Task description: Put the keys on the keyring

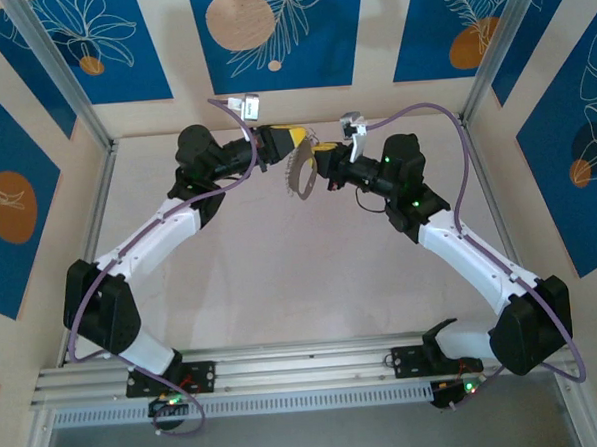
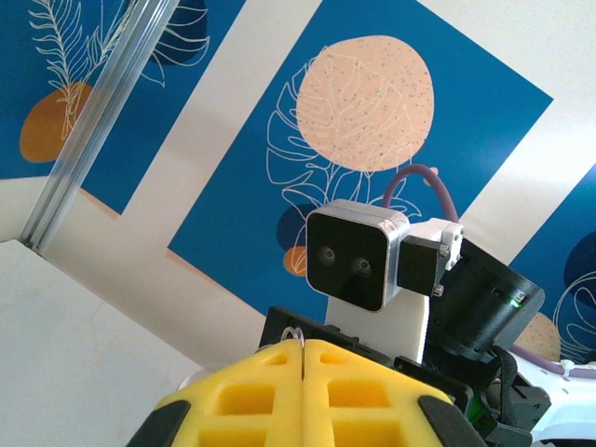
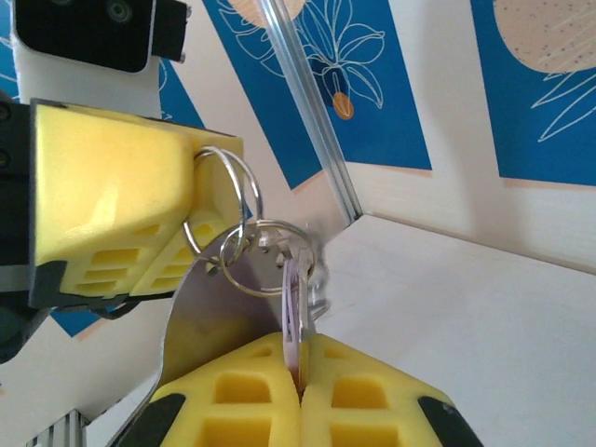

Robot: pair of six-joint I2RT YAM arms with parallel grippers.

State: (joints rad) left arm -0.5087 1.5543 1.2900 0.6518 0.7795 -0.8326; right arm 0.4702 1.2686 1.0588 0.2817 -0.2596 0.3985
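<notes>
Both arms meet raised over the back middle of the table. My left gripper (image 1: 304, 137) (image 2: 304, 343) is shut on the keyring: a thin wire loop (image 2: 294, 332) pokes out between its yellow pads. In the right wrist view, those left pads (image 3: 121, 205) pinch the keyring's wire loops (image 3: 228, 191), and a large silvery toothed plate (image 3: 209, 317) (image 1: 298, 176) hangs from them. My right gripper (image 1: 318, 158) (image 3: 300, 361) is shut on a key (image 3: 296, 312) with a pale lilac head, held edge-on. The key's upper end sits at a second wire loop (image 3: 270, 251); whether it is threaded on, I cannot tell.
The pale table (image 1: 311, 273) lies below both arms. Aluminium frame posts (image 1: 50, 71) stand at the back corners before blue patterned walls. The right arm's wrist camera (image 2: 358, 253) hangs close in front of the left gripper. A purple cable (image 1: 443, 116) loops over the right arm.
</notes>
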